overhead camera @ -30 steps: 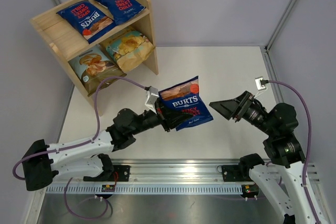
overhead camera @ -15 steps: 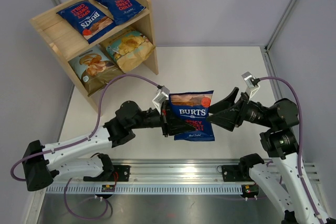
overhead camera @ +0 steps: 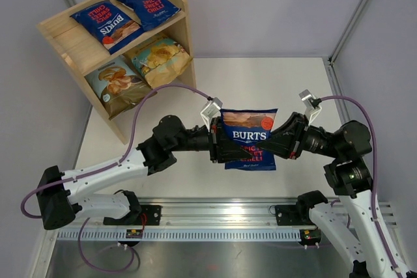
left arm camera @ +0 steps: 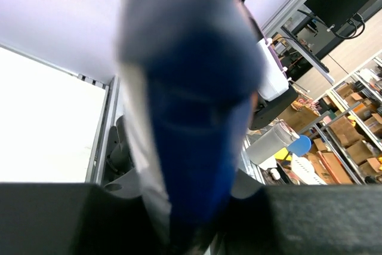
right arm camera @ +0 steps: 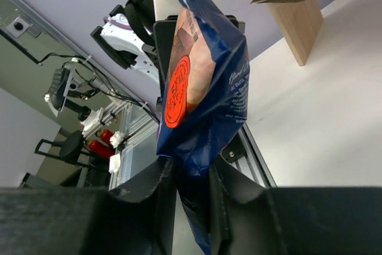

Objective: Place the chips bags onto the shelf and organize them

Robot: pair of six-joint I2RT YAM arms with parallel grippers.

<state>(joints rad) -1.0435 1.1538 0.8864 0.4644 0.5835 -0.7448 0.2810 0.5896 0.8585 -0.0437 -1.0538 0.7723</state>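
Silver metal rail (overhead camera: pixel 221 216) runs along the near edge of the white table (overhead camera: pixel 273 83). Just beyond it a dark blue glossy "Burts" chips bag (overhead camera: pixel 249 138) hangs in the air between the two grippers, with its printed face turned up to the top camera.

The left gripper (overhead camera: pixel 218 148) is at the left edge of this bag. In the left wrist view the bag (left arm camera: pixel 191 117) is only a blurred blue shape that goes down between the dark fingers (left arm camera: pixel 71 219). The gap there is narrow, but I cannot tell if the jaws press the bag or only stand around it.

The right gripper (overhead camera: pixel 279 142) is at the right edge. In the right wrist view its two black fingers (right arm camera: pixel 143 207) stand almost together and pinch the bag's edge (right arm camera: pixel 206 88), so this gripper has hold of it.

At the far left stands the light wooden two-tier shelf (overhead camera: pixel 62 37). On its upper tier two more dark blue "Burts" bags (overhead camera: pixel 104 24) lie flat side by side. On the lower tier a pale blue-olive bag (overhead camera: pixel 117 83) lies at the left and a tan-yellow bag (overhead camera: pixel 159 60) at the right, touching each other.
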